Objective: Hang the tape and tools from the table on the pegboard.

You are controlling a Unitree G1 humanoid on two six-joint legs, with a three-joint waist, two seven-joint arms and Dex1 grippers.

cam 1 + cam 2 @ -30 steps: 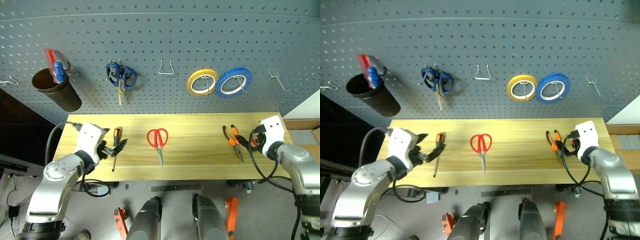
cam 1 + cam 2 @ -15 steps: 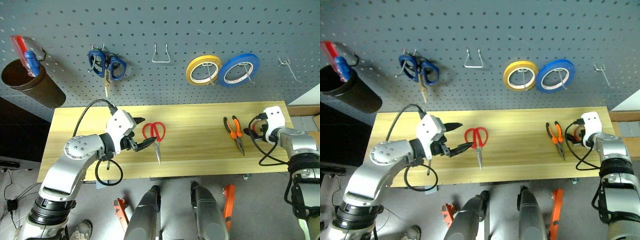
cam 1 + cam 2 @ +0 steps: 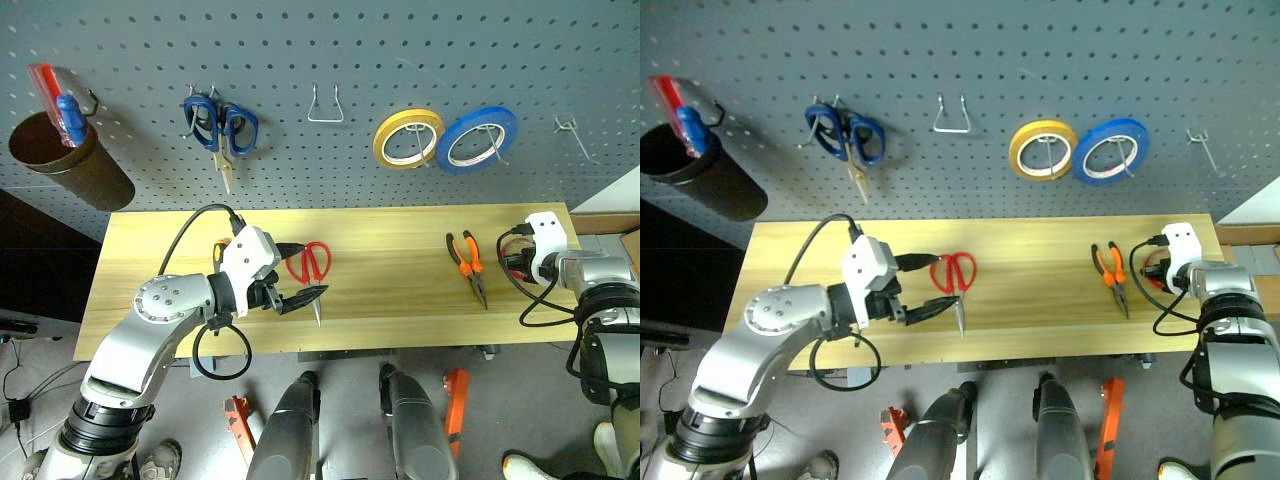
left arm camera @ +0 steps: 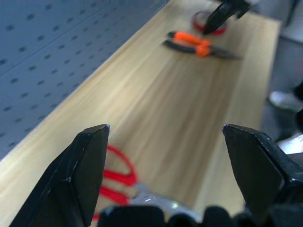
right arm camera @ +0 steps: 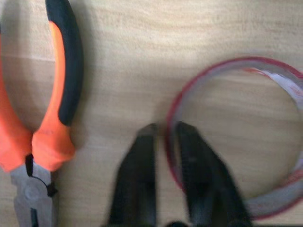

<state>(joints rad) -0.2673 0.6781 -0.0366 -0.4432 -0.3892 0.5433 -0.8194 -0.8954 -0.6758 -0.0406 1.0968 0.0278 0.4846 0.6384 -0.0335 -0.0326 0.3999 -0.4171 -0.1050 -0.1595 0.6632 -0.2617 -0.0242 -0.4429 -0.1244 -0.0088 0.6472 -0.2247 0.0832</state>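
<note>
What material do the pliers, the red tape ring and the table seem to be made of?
Pliers: orange-and-black grips, probably matte rubber or plastic; grey head, likely metal.
Red tape ring: thin band, pale inside, probably plastic film; unsure.
Table: light yellowish wood with visible grain; solid or laminate is unclear.

Screwdriver point(image 3: 219, 247) mostly hidden behind the left arm; just an orange bit of handle pokes out. Red scissors point(image 3: 956, 275): in the left wrist view the handles are blurred and partly covered by the left finger, blade tips hidden behind the left tool point(image 4: 165, 179). Red tape point(image 5: 236, 142) runs off the right wrist frame and is smeared where the right tool point(image 5: 165, 135) pinches its band; from the head it's a sliver behind that wrist. Pliers point(image 5: 42, 113) are cropped there, jaw tips out of frame. Contents of the dark cup point(image 3: 70, 170) on the pegboard point(image 3: 320, 60) red and blue, sticking out of its top. Bench point(image 3: 390, 300) corner hidden under the right wrist.
</note>
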